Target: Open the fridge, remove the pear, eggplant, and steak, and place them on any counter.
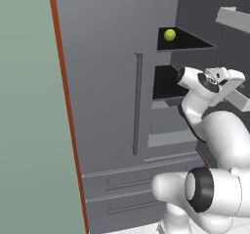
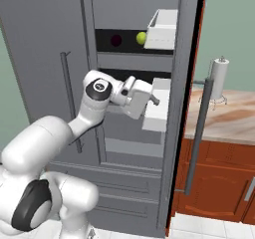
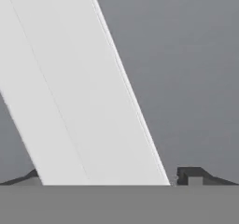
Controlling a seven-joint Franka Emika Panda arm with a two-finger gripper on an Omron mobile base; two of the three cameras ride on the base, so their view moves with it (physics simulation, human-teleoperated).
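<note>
Claw state: the claw stands wide and holds nothing; in the hand view a broad white slab, seemingly a door bin, crosses between the dark finger tips.

Claw position: inside the fridge, whose right door is swung open, at the level of the middle shelf. It sits close beside the lower door bin; contact cannot be settled.

Pear: the pear lies on the upper shelf, at about 12 o'clock from the claw in the right base view and at about 11 o'clock in the left base view. It is one shelf higher and apart from the claw. Round, so no long axis to align with.

Dark item: a dark round shape sits on the same shelf at 9 o'clock of the pear, probably the eggplant; its axis cannot be read.

Steak: not identified.

Worktop: the worktop lies beyond the open door at 3 o'clock, carrying a paper towel stand.

Judgement: the door is open and no item is removed yet. The next reach calls for a rise to the upper shelf, clear of the upper bin.
</note>
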